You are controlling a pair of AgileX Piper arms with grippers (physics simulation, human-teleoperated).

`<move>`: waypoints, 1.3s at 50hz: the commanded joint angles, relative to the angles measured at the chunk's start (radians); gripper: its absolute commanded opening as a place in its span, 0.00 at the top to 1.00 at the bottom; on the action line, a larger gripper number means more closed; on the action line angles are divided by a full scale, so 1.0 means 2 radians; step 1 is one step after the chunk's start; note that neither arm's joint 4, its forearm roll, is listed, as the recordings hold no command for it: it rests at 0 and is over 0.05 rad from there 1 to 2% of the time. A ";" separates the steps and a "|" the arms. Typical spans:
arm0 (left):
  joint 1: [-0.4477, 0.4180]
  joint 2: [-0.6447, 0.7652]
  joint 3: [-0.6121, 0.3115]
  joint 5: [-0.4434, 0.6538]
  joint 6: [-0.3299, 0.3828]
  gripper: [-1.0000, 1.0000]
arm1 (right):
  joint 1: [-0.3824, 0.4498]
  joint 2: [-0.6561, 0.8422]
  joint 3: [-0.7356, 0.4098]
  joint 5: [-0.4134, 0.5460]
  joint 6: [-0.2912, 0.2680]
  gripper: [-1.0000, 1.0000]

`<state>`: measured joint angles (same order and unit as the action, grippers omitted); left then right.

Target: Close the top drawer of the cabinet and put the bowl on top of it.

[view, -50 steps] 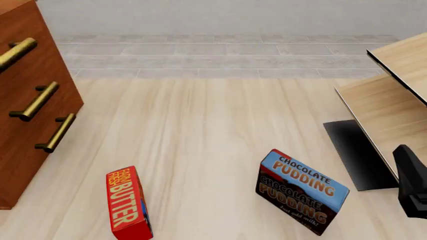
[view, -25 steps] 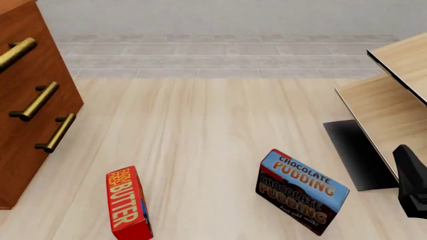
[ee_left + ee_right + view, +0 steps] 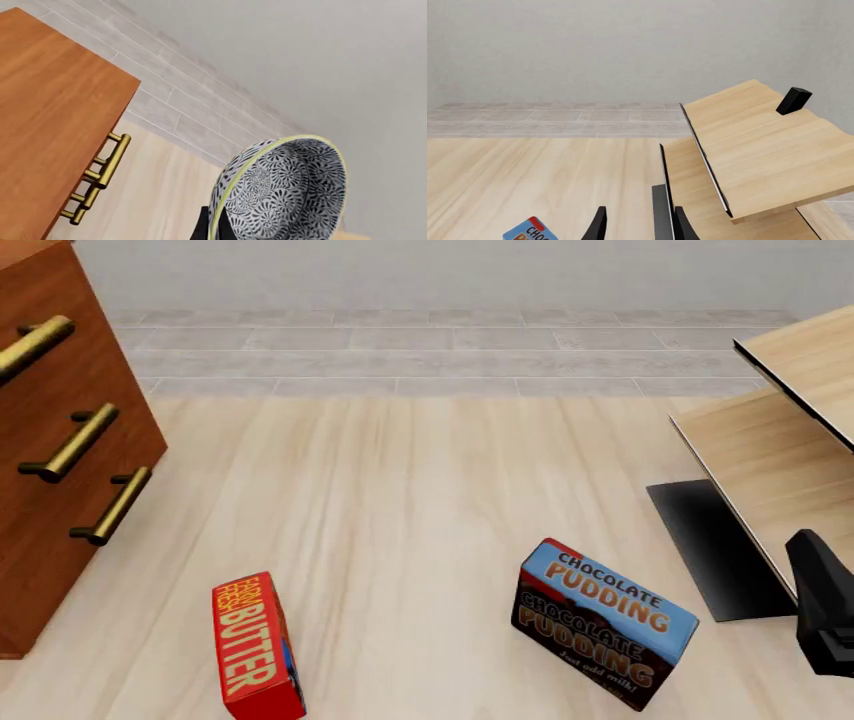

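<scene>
The cabinet stands at the far left, its top drawer flush with the two below. The left gripper pinches the bowl by its rim, up beside the cabinet's top. Butter box and pudding box sit on the table. At the right, near the shelf, the right gripper has its fingers parted, empty.

Table centre and far edge open, wide passage. Cabinet blocks left edge, brass handles jutting toward the middle. Pale shelf unit blocks right edge. Near edge: butter box left, pudding box right, open gap between them.
</scene>
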<state>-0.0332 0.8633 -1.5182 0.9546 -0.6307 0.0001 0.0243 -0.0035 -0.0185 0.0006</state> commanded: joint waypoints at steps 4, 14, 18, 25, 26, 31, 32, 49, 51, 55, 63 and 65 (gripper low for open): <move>0.034 -0.012 0.015 -0.006 0.001 1.00 | 0.000 -0.003 0.000 0.003 0.000 0.00; 0.066 -0.016 0.037 -0.023 -0.008 1.00 | 0.000 -0.003 0.000 0.003 0.000 0.00; 0.079 -0.014 0.040 -0.028 -0.006 1.00 | 0.000 -0.004 0.000 0.003 0.000 0.00; 0.105 -0.016 0.063 -0.047 -0.012 1.00 | 0.000 -0.004 0.000 0.003 0.000 0.00; 0.108 -0.015 0.063 -0.049 -0.012 1.00 | 0.000 -0.004 0.000 0.003 0.000 0.00; 0.130 -0.007 0.069 -0.061 -0.021 1.00 | 0.000 -0.004 0.000 0.003 0.000 0.00; 0.130 -0.007 0.069 -0.061 -0.021 1.00 | 0.000 -0.004 0.000 0.003 0.000 0.00; 0.182 0.009 0.093 -0.095 -0.028 1.00 | 0.000 -0.003 0.000 0.003 0.000 0.00; 0.189 0.012 0.099 -0.102 -0.025 1.00 | 0.000 -0.004 0.000 0.003 0.000 0.00; 0.195 0.018 0.103 -0.108 -0.028 1.00 | 0.000 -0.004 0.000 0.003 0.000 0.00; 0.211 0.029 0.104 -0.121 -0.027 1.00 | 0.000 -0.004 0.000 0.003 0.000 0.00; 0.216 0.032 0.107 -0.125 -0.029 1.00 | 0.000 -0.004 0.000 0.003 0.000 0.00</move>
<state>0.3565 0.9139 -1.3154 0.7339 -0.6909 0.0001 0.0243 -0.0035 -0.0185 0.0007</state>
